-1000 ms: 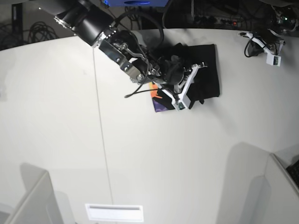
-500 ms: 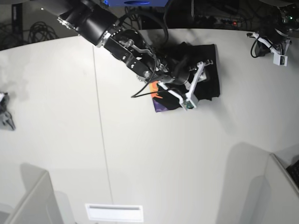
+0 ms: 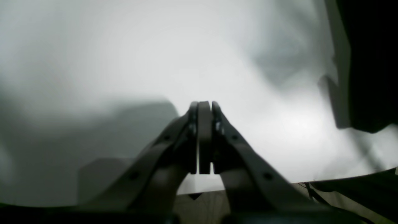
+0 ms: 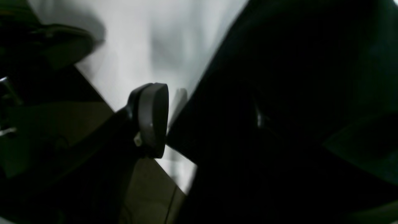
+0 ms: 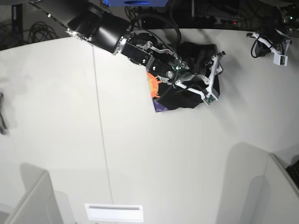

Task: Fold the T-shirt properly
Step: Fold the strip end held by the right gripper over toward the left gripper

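- Right gripper (image 5: 212,77): shifted from 7 o'clock of the bundle to its 3 o'clock edge within the last second; jaws now spread wide, nothing clamped between them, black cloth close by in wrist view.
- T-shirt (image 5: 184,91): compact black bundle at 1 o'clock of the table, more rumpled than a second ago, orange-and-purple print (image 5: 153,86) exposed at its 9 o'clock side.
- Judgement: release just made; fold nearly done, edges wanting tidying.
- Left gripper (image 3: 204,137): jaws pressed together, empty, parked at 2 o'clock, well apart.
- Table (image 5: 140,154): white, matte, one seam line; dark cables behind at 12 o'clock.
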Motion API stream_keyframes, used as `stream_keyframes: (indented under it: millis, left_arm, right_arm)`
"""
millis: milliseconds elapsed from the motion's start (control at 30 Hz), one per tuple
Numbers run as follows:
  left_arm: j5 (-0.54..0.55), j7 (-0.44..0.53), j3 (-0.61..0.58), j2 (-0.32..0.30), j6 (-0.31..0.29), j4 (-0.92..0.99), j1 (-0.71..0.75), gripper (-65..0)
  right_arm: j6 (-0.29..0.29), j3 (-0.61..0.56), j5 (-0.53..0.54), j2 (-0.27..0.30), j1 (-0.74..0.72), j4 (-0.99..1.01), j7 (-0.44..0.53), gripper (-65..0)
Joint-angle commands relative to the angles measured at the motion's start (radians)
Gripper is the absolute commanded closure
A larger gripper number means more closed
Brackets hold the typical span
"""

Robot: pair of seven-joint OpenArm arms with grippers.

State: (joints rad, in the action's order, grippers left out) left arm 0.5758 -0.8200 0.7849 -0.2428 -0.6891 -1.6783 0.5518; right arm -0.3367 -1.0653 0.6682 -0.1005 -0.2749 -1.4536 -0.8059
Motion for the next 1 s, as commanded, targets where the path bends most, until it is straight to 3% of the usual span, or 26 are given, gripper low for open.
stream_keyframes:
  millis: [0,200,400,500,667,767,900,967]
  left_arm:
    - [0.013,0.017,0.011,-0.016,-0.009,-0.018,0.006,0.0]
    - [0.013,0.017,0.011,-0.016,-0.009,-0.016,0.003,0.0]
    - [0.013,0.021,0.012,-0.017,-0.009,-0.012,0.003,0.0]
    - [0.013,0.018,0.011,-0.023,-0.009,-0.018,0.003,0.0]
    - [0.019,0.018,0.003,-0.017,-0.009,-0.038,0.004,0.0]
    - [0.02,0.017,0.001,-0.011,-0.009,-0.092,0.006,0.0]
    - [0.02,0.017,0.0,0.023,-0.009,-0.162,0.006,0.0]
    - [0.02,0.017,-0.018,0.038,-0.009,-0.182,0.001,0.0]
  right_arm:
    - [0.009,0.001,0.002,-0.026,-0.031,-0.017,0.009,-32.9]
    - [0.009,-0.114,0.008,-0.038,-0.103,-0.025,0.009,-32.9]
    - [0.009,-0.118,0.008,-0.032,-0.156,-0.164,0.009,-32.9]
    - [0.006,-0.092,0.002,0.028,-0.152,-0.293,0.013,-32.7]
    - [0.006,0.11,0.005,0.124,-0.039,-0.414,0.016,-31.7]
    - [0.008,0.25,0.006,0.173,0.052,-0.448,0.016,-23.0]
    - [0.008,0.386,0.008,0.223,0.162,-0.476,0.016,0.0]
    - [0.008,0.483,0.031,0.224,0.225,-0.477,0.018,0.0]
